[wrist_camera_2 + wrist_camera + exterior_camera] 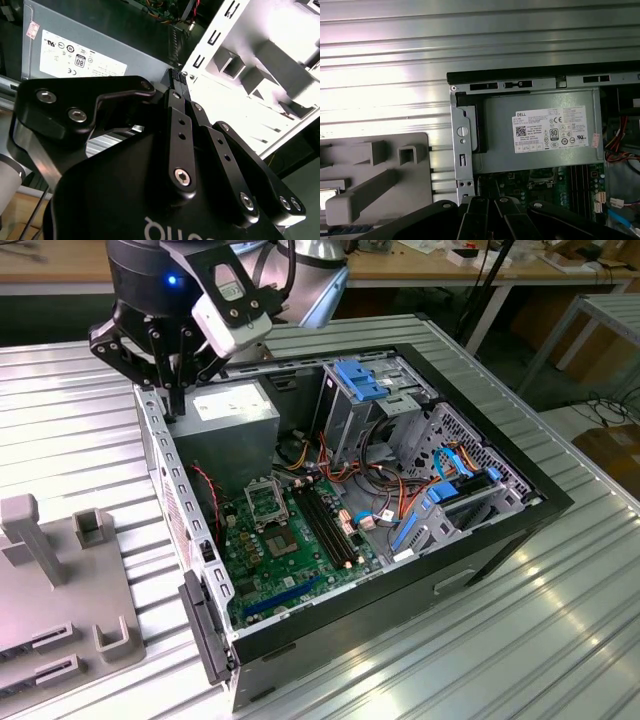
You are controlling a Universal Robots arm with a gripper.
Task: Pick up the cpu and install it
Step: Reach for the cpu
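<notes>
My black gripper [172,405] hangs over the back corner of the open computer case [540,502], at the exterior view's left, just above the case wall beside the grey power-supply box [235,412]. In the second wrist view the gripper [178,80] is shut, its fingertips meeting with nothing visible between them. The framed socket [262,502] sits on the green motherboard [300,570], well below and to the right of the gripper. The cpu is not clear to me. A pale flat patch [326,197] lies on the grey fixture at the picture's edge, and I cannot tell what it is.
A grey fixture [60,590] with an upright post and small blocks stands on the ribbed metal table [520,640], left of the case. Inside the case are blue drive brackets [365,380], memory slots [325,525], the open cpu socket [281,541] and loose cables [390,485].
</notes>
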